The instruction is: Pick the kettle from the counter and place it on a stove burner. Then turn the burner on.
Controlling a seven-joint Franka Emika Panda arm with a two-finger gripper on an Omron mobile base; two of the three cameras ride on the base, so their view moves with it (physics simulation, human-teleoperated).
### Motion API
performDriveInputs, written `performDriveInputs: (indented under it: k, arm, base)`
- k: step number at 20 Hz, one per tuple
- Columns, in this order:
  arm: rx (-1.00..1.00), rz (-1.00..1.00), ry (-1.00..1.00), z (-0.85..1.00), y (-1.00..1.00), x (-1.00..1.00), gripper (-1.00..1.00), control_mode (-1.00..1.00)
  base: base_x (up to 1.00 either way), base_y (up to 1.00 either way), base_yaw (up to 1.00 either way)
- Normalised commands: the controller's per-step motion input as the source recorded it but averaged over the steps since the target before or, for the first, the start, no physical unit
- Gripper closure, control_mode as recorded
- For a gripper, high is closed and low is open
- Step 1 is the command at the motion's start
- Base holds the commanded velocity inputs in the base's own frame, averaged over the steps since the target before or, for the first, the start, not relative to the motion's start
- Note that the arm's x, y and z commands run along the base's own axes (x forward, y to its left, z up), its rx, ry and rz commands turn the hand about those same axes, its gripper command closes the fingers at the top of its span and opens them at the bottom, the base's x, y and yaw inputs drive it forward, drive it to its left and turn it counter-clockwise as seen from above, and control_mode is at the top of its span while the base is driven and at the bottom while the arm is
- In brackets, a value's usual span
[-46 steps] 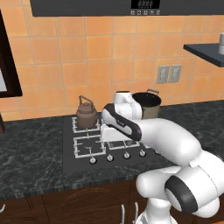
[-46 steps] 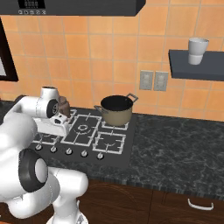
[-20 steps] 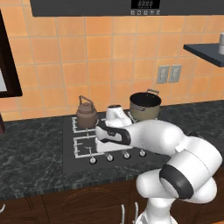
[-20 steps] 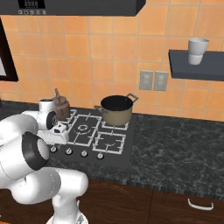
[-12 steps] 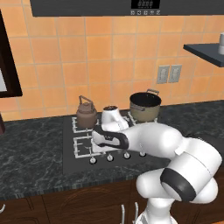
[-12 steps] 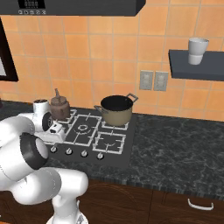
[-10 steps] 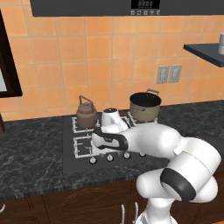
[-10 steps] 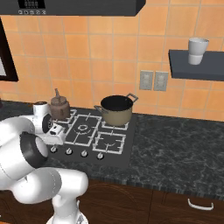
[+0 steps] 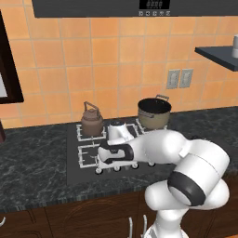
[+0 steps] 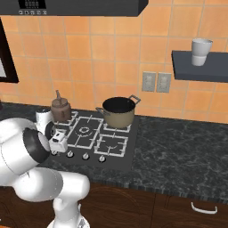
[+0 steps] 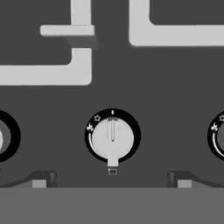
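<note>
silver knob centred between wide-open gripper fingertips.

white arm folded low and forward, hand pointing down, fingers spread wide, holding nothing

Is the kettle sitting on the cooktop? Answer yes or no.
Yes, the kettle stands on a rear grate of the black cooktop, left of the stockpot.
</note>
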Motion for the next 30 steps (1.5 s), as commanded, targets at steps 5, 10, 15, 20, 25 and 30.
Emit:
performDriveInputs:
  k: [5,10,15,20,25,30]
  arm:
    - [0.00,0.00,0.00,0.00,0.00,0.37,-1.00,-1.00]
    - [0.00,0.00,0.01,-0.08,0.00,0.12,-1.00,-1.00]
    - [0.00,0.00,0.03,-0.11,0.00,0.00,-1.00,-1.00]
    - [0.00,0.00,0.02,-0.03,0.00,0.00,-1.00,-1.00]
    - [0.00,0.00,0.00,-0.01,0.04,-0.13,-1.00,-1.00]
    - [0.00,0.00,0.00,-0.05,0.00,0.00,-1.00,-1.00]
  base:
    - [0.00,0.00,0.00]
    - [0.00,0.00,0.00]
    - [0.00,0.00,0.00]
    - [0.00,0.00,0.00]
    - [0.00,0.00,0.00]
    - [0.00,0.00,0.00]
